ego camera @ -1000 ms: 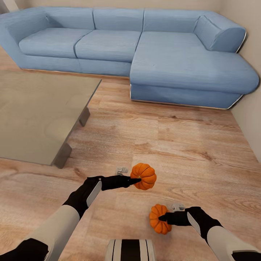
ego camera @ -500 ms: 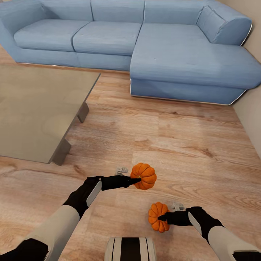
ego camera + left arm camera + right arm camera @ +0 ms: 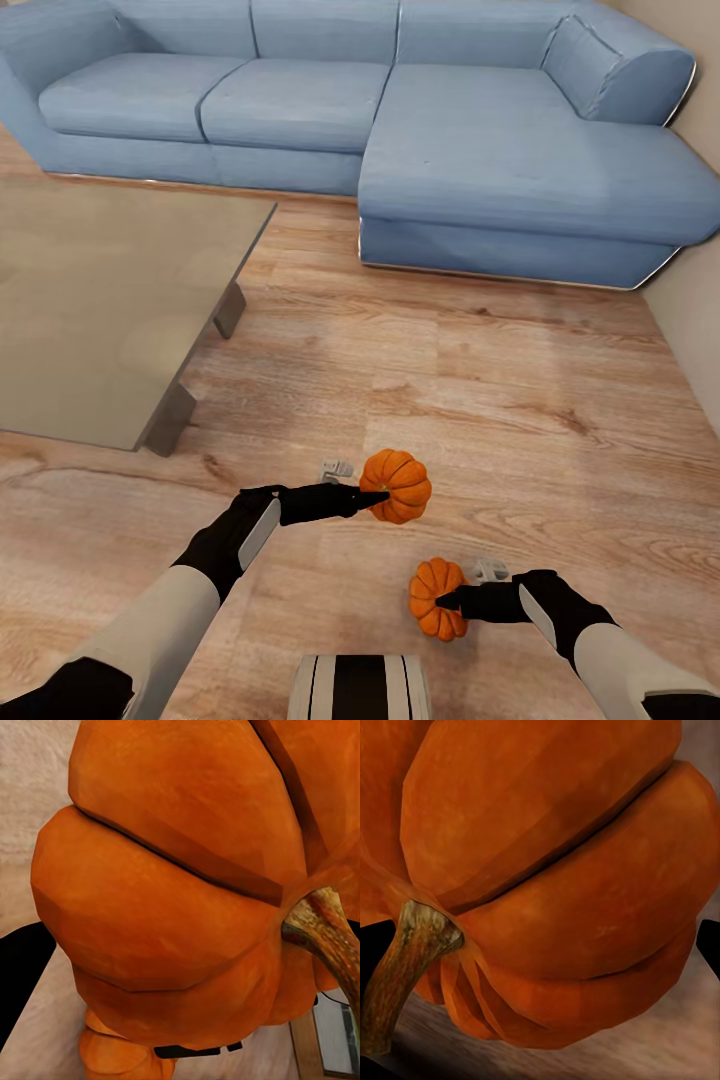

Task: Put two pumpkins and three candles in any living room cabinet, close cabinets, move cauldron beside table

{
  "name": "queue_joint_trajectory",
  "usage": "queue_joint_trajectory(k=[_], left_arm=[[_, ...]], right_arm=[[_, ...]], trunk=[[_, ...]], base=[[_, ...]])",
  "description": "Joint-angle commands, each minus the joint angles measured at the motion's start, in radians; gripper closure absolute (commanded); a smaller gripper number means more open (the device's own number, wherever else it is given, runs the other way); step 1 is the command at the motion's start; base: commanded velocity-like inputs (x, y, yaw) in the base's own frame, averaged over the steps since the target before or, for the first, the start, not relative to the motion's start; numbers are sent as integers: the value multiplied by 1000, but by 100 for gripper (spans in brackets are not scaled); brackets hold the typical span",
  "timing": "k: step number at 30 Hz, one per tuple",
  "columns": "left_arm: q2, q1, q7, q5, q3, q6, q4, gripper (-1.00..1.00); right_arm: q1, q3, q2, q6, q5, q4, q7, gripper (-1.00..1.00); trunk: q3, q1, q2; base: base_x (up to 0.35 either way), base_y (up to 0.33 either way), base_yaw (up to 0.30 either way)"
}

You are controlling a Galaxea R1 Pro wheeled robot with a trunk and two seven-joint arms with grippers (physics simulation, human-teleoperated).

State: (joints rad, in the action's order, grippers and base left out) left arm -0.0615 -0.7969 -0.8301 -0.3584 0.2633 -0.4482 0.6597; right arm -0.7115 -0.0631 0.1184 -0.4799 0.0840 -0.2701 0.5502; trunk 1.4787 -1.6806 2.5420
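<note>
Above the floor (image 3: 520, 380), left gripper (image 3: 372, 499) holds one pumpkin (image 3: 397, 486), right gripper (image 3: 447, 601) holds the other pumpkin (image 3: 432, 598); tabletop (image 3: 90, 300) off left.

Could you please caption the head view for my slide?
Each gripper, left and right, holds a pumpkin near the blue sofa.

I am in a home's living room: a blue corner sofa (image 3: 400, 120) stands along the far side, a low grey-brown table (image 3: 90, 300) sits on my left, and a light wood-plank floor (image 3: 480, 400) runs to a plain beige wall (image 3: 690, 320).
</note>
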Motion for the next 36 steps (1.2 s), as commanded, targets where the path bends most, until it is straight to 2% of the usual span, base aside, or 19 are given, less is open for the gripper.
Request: queue_joint_trajectory(k=[1,8,30,36], left_arm=[[0,-1,2,-8,2,-7,0,100],[0,-1,2,-8,2,-9,0,100],[0,-1,11,-4,1,-9,-8,100],[10,-1,12,-4,1,-8,-33,100]], right_arm=[[1,-1,-8,0,-4,-3,-51,100],[1,0,-8,0,-4,-3,-50,100],[1,3,-8,0,-1,-3,-50,100],[1,4,-3,0,0,-3,-50,100]], trunk=[[1,0,0],[1,0,0],[-84,9,-5],[-107,12,-7]], base=[[0,0,0],[0,0,0],[0,0,0],[0,0,0]])
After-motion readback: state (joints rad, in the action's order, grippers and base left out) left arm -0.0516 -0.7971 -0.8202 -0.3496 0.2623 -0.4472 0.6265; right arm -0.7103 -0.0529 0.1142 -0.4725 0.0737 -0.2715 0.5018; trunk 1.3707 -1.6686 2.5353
